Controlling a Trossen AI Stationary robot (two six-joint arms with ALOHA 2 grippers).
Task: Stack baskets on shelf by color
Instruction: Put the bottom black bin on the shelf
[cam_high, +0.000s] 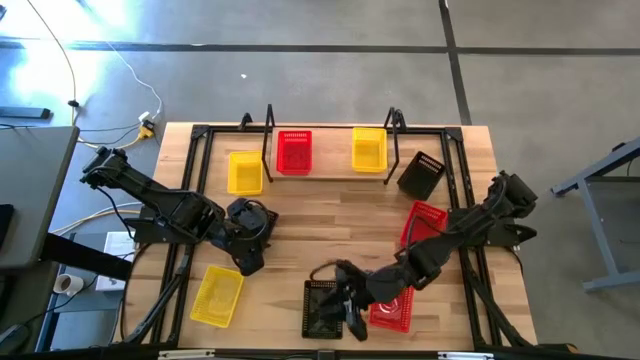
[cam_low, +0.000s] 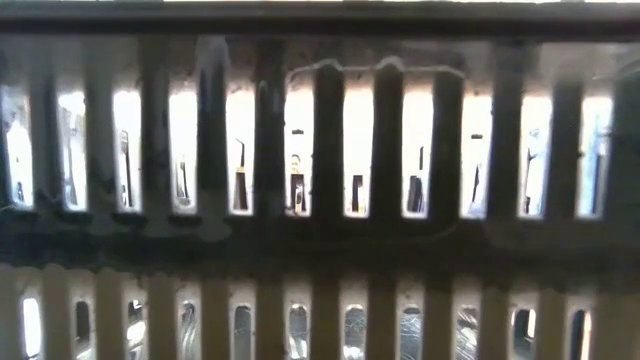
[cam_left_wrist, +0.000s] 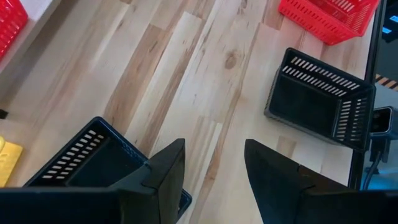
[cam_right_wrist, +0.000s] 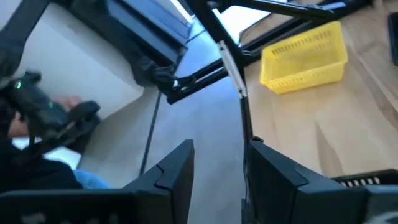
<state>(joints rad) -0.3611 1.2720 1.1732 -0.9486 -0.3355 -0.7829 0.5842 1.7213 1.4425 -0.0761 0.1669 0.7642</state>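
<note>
Baskets lay scattered over the tabletop. The right gripper (cam_high: 345, 300) hovered at the front edge over a black mesh plastic basket (cam_high: 322, 308), its fingers (cam_right_wrist: 171, 171) parted with nothing between them. The left gripper (cam_high: 250, 255) hung mid-table, jaws apart and empty, above another black mesh basket (cam_left_wrist: 87, 158). On the light wooden shelf (cam_high: 332, 172) sat one red basket (cam_high: 294, 151) and one yellow basket (cam_high: 369, 148). Dark mesh filled the low view, hiding much of what lay beyond.
</note>
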